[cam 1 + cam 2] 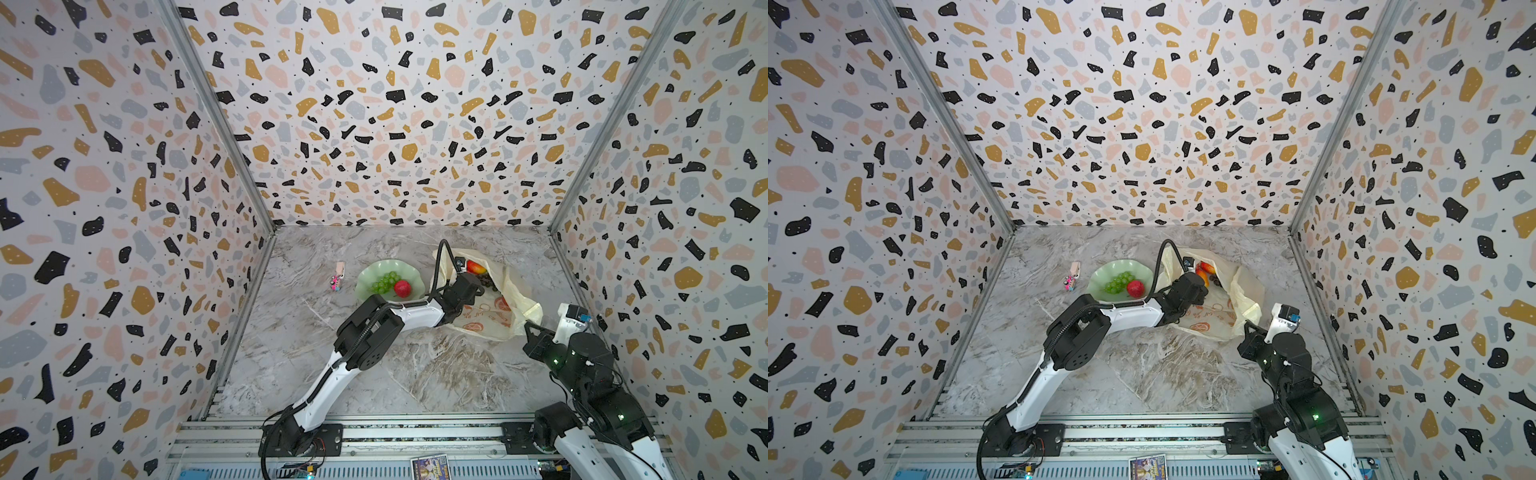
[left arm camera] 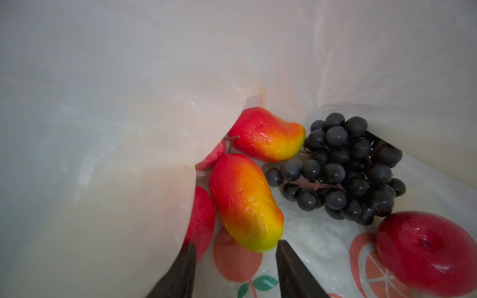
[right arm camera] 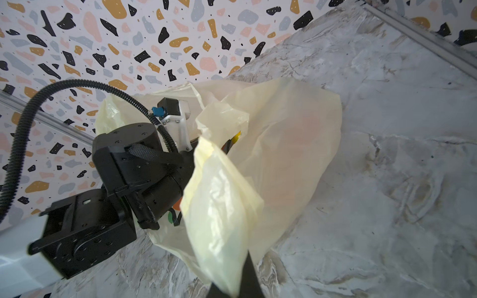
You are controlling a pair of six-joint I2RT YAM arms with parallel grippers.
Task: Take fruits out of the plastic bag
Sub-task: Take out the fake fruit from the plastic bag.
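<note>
1. Reaching into plastic bag (image 1: 515, 299), held left gripper (image 2: 236, 245) half open and empty, tips flanking red-yellow fruit's (image 2: 245, 203) end.
2. Clamped closed right gripper (image 3: 232, 276) on bag's rim at 4 o'clock.
3. Left black grapes (image 2: 346, 170), red apple (image 2: 426, 252) inside bag, 3 o'clock from plate (image 1: 368, 274).

Left pincer (image 2: 236, 245): in both top views buried in the plastic bag (image 1: 490, 320), right of centre. Red apple (image 2: 426, 252) clipped by the frame edge. Second red fruit (image 2: 202, 219) and pink piece (image 2: 211, 157) half behind a bag fold. Right pincer (image 3: 232, 286) clipped by the frame edge, film over it. Trinket (image 1: 335, 282), left of centre: too small to identify.
</note>
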